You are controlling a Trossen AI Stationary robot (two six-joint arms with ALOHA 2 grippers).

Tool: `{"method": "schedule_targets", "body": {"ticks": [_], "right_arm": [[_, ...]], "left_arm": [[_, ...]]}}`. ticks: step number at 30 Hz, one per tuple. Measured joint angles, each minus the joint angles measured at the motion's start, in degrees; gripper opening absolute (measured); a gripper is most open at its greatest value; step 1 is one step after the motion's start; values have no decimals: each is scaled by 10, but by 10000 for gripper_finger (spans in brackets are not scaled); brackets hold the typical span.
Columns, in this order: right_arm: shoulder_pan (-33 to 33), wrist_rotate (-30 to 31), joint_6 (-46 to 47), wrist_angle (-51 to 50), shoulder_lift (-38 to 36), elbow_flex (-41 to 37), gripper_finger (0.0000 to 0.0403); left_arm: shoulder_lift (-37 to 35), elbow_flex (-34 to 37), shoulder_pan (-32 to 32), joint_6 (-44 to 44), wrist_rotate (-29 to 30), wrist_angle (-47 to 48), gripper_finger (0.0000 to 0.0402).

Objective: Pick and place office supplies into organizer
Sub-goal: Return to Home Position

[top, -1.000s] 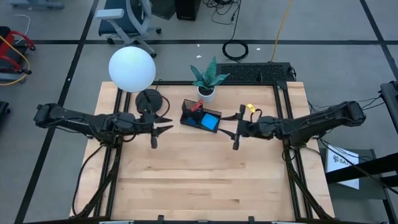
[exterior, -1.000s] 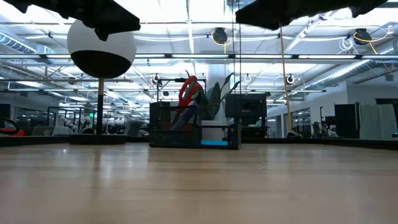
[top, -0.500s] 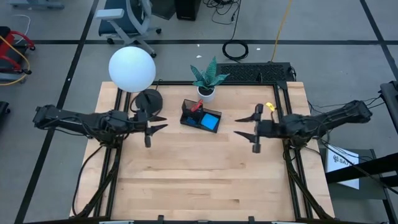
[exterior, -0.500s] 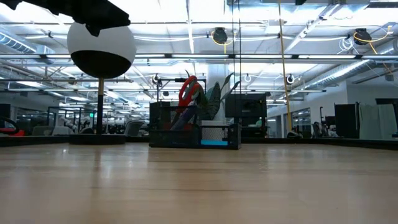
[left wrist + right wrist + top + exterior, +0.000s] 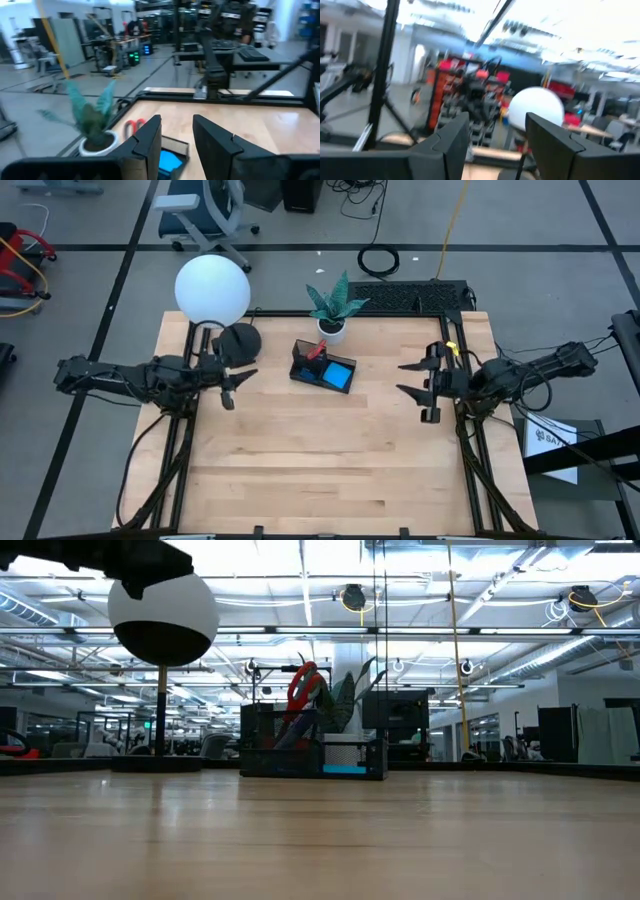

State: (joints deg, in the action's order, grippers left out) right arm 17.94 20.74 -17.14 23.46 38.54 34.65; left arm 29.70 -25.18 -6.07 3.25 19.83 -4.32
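The organizer (image 5: 300,368) sits toward the table's 12 o'clock, scissors (image 5: 316,352) and pad (image 5: 340,376) inside. Left gripper (image 5: 240,375) at its 9, right gripper (image 5: 404,377) at its 3, both spread and empty. We'd draw them home level, clear of lamp (image 5: 212,290) and plant (image 5: 333,302).

Organizer (image 5: 176,146), lower centre of left wrist view: near end and blue note pad (image 5: 170,161) partly hidden behind left gripper (image 5: 176,120); other contents, high view: red scissors.
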Motion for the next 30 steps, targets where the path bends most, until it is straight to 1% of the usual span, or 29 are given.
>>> {"method": "schedule_targets", "body": {"ticks": [3, 5, 11, 12, 16, 20, 27, 30], "right_arm": [[-14, 0, -9, 92, -15, -47, 186], [-26, 1, -8, 129, -32, -71, 188], [-60, 0, -1, 126, -116, -113, 188], [-64, -5, -1, 125, -130, -119, 187], [-78, -59, 5, 124, -181, -140, 186], [-82, -73, 13, 127, -220, -153, 189], [-82, -73, -3, 159, -264, -184, 186], [-82, -72, -2, 156, -281, -188, 186]], "left_arm": [[-17, 16, 17, -5, 13, -2, 120], [-29, 25, 28, -5, 13, -2, 120], [-51, 47, 59, -10, 8, -3, 120], [-52, 50, 65, -10, -1, -3, 120], [-55, 54, 89, -20, -53, -31, 120], [-55, 54, 104, -25, -90, -58, 120], [-55, 54, 118, -35, -94, -67, 120], [-55, 55, 120, -38, -94, -67, 120]]}}
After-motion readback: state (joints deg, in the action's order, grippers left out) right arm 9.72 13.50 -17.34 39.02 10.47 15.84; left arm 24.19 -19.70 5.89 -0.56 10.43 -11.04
